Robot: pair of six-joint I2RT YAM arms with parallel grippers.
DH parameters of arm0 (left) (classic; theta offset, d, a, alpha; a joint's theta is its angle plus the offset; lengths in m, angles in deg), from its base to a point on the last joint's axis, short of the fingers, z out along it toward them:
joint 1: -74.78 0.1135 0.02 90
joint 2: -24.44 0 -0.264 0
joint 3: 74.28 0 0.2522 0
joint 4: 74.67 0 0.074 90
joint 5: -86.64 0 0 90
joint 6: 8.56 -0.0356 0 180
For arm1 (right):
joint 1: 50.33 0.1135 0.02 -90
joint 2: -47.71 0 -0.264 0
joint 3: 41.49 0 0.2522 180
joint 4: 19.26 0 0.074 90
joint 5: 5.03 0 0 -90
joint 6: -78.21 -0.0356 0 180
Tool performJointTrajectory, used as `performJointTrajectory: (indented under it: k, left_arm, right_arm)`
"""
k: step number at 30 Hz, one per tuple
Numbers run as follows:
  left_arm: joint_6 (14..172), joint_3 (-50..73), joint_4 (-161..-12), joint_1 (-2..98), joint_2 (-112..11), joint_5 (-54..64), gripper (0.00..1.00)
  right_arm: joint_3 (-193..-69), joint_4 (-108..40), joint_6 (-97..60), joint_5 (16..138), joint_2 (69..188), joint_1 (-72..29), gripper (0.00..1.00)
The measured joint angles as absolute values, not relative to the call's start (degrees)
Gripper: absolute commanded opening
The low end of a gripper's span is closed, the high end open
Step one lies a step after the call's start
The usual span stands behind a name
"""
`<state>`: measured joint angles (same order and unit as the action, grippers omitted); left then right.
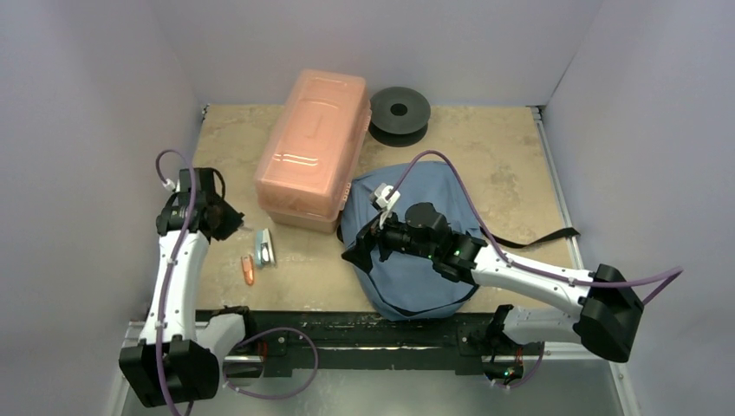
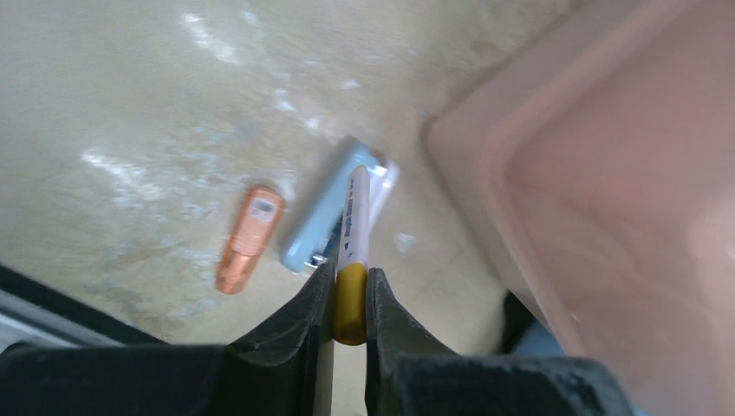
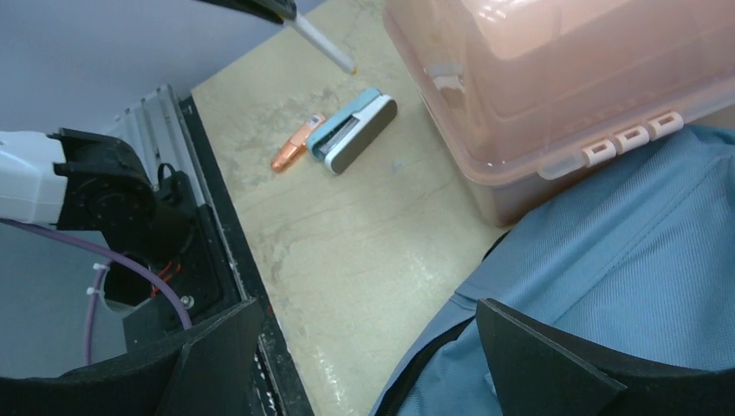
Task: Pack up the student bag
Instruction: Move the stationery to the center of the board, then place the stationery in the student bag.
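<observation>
Left pincer [image 2: 350,279] clamps a yellow-capped white marker [image 2: 356,212]; right pincer [image 3: 366,314] gapes over the blue-grey fabric backpack [image 3: 624,260], whose contents I cannot make out.

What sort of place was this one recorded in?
Probably a robotics lab test cell: plain grey walls boxing in a tan tabletop, with staged props, the student bag and a pink box.
</observation>
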<state>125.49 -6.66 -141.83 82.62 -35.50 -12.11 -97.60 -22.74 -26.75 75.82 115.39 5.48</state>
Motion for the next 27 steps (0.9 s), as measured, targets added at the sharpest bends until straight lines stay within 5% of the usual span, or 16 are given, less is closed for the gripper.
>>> performJointTrajectory:
  k: [5, 11, 23, 27]
  left_arm:
    - [120.03, -5.56, -138.08, 81.02, -28.03, 7.21, 0.00]
    - [115.18, -5.89, -133.64, 66.36, -20.57, 26.47, 0.00]
    - [105.17, -2.57, -136.24, 49.74, -29.01, 41.79, 0.00]
    - [104.60, -2.00, -134.71, 46.84, -30.93, 44.98, 0.00]
  right_arm:
    - [-97.77, -25.52, -25.77, 75.23, 115.04, 5.46, 0.98]
    - [-98.88, -28.97, -22.08, 73.85, 110.50, 5.39, 0.94]
    - [-100.22, -29.71, -19.32, 60.94, 111.66, 5.11, 0.80]
    - [-99.78, -29.04, -20.22, 56.32, 111.63, 5.09, 0.57]
